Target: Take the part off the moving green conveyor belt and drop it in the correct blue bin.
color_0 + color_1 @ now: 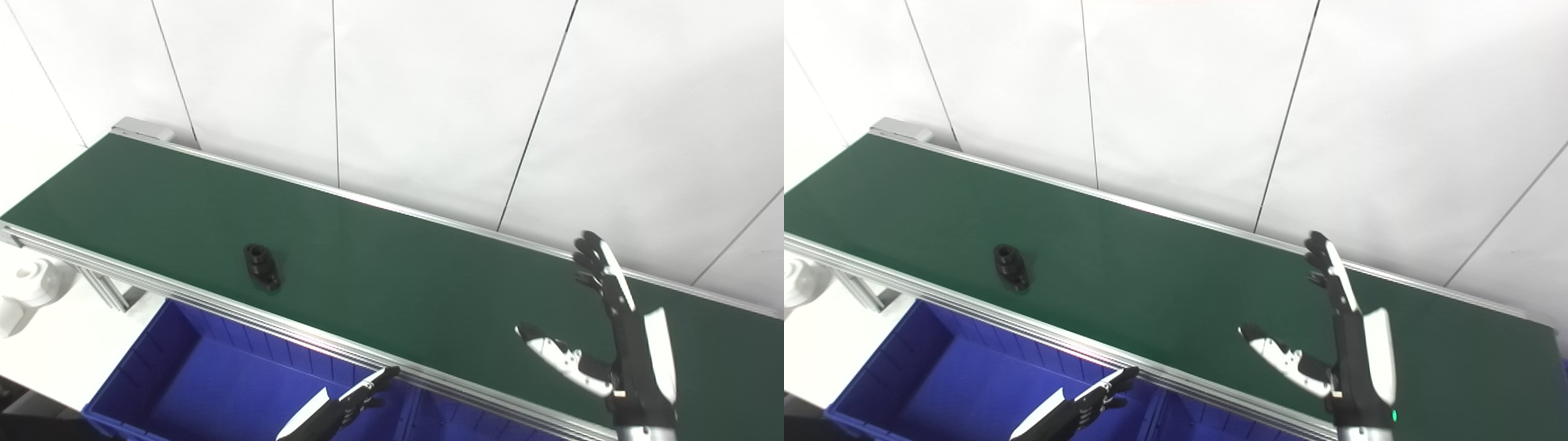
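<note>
A small black part (262, 266) with a round collar on a flat base lies on the green conveyor belt (392, 269), left of centre, near the front rail. My right hand (612, 343) is raised above the belt at the right, open, fingers pointing up and thumb spread to the left, far from the part. My left hand (343, 410) is low at the bottom centre, over the blue bin (184, 380), fingers stretched out toward the front rail, holding nothing. The part also shows in the right eye view (1010, 267).
The belt has aluminium rails (294, 331) front and back. A white wall (429, 92) stands behind it. A second blue bin (465, 422) adjoins the first at the right. A white object (27, 291) sits at the left, below the belt.
</note>
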